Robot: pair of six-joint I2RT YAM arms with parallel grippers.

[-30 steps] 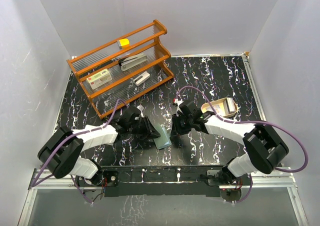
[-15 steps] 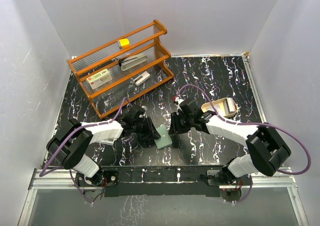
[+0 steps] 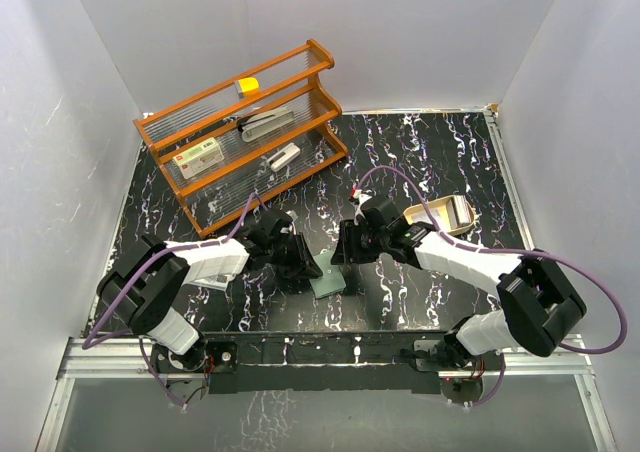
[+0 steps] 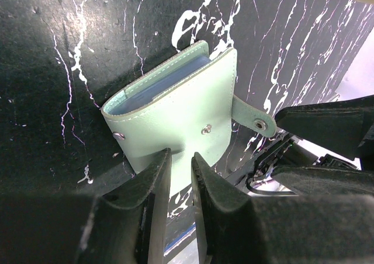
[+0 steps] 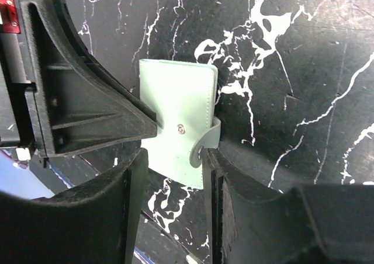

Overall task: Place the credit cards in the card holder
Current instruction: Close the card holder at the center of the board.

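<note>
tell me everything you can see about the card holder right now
The card holder is a small pale-green folding case, leather-like, with stitched edges. It is folded shut but unfastened: its strap with a snap sticks out loose beyond the stud on the cover. Blue-grey pockets show at its open edge. It sits between the two arms, near the front of the black marbled table. The left gripper touches the cover, and the right gripper stands open around the strap end.

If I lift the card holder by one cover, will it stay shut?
Probably not: the card holder has its strap unsnapped, so it may flop open. It looks thin and soft, likely to bend. It seems light and may slide on the smooth table.
</note>
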